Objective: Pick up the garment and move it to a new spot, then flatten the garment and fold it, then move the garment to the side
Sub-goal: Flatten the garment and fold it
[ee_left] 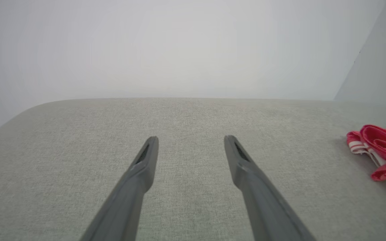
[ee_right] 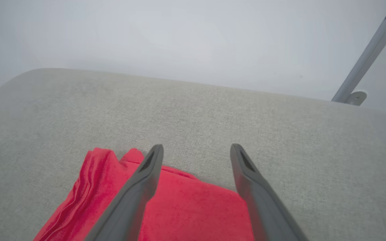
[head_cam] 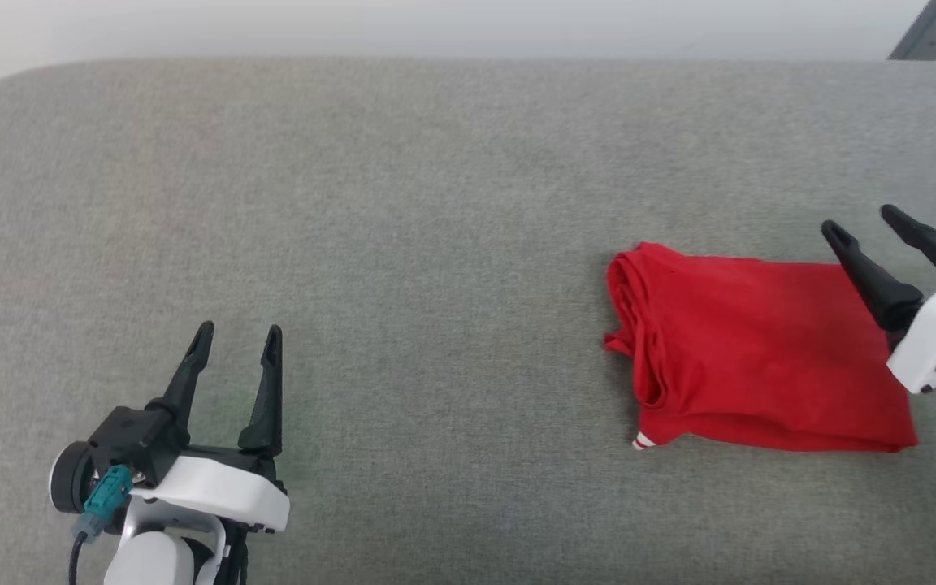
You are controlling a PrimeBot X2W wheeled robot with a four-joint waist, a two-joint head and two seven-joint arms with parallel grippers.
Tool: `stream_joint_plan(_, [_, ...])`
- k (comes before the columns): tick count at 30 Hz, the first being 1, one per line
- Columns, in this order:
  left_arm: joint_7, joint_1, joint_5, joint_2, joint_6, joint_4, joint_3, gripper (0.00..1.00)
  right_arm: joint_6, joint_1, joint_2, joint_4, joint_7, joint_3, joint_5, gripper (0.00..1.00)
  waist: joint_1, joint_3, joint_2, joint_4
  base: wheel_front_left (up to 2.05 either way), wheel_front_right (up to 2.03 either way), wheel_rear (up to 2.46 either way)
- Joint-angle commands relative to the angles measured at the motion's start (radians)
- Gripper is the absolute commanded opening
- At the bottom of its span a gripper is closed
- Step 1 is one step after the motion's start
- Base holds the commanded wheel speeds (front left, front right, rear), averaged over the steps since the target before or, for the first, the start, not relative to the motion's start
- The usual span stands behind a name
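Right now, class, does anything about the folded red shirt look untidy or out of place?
Slightly. The garment lies folded, but its left edge is bunched in loose layers, and a bit of striped trim pokes out at the near left corner.

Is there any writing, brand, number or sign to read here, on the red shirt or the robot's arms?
None: no word, number or sign can be read. The shirt is plain red with a bit of striped trim; the left pincer, the right pincer and the grey surface bear no lettering.
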Motion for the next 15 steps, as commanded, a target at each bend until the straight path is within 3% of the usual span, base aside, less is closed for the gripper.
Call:
stream_joint_plan(1, [-0.005,0.009,-0.001,-0.002,-0.002,0.004,0.002,1.0,0.0,0.016,0.0,0.01,-0.027,0.007,-0.012,1.0,0.0,-0.017,-0.0001,-0.015,0.0,0.0,0.0])
stream_joint_plan(11, [-0.005,0.066,0.012,0.012,-0.002,0.003,0.031,1.0,0.0,0.102,0.022,0.132,-0.41,0.031,-0.048,1.0,0.0,-0.088,-0.0001,-0.05,0.0,0.0,0.0])
stream_joint_plan(15, [-0.005,0.107,0.02,0.018,-0.002,-0.024,0.064,1.0,0.0,0.15,0.034,0.135,-0.484,0.014,-0.086,1.0,0.0,-0.104,-0.0001,-0.052,0.0,0.0,0.0])
